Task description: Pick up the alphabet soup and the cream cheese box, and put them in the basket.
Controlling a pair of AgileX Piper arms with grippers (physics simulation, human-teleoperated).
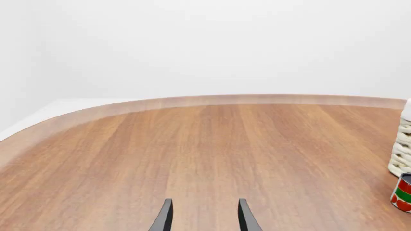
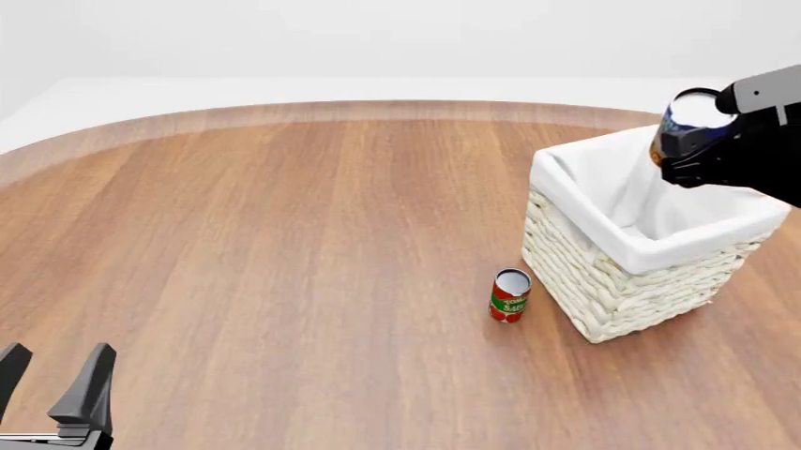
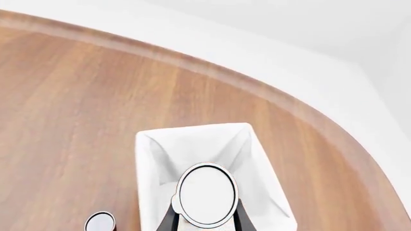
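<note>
On the right side of the wooden table (image 2: 288,244) sits the basket (image 2: 588,281), cream wicker with a white cloth lining folded over its rim, open top facing up. The interior visible from the right wrist view is bare white cloth; the cream cheese box is not seen in any view.

Above the basket's far right rim hangs the right gripper (image 2: 682,150), clamped on the alphabet soup (image 2: 691,117) (blue body, pale top showing toward the camera). From the right wrist view the can's pale round end (image 3: 207,194) lies between the two fingers and over the lining (image 3: 192,149). The can is held in the air, clear of the cloth.

Just beside the basket's near left corner stands a slimmer red-and-green can (image 2: 508,295), upright, apart from the wicker.

At the near left edge is the left gripper (image 2: 52,384), fingers spread and nothing between them, low over bare wood and well apart from everything else.
</note>
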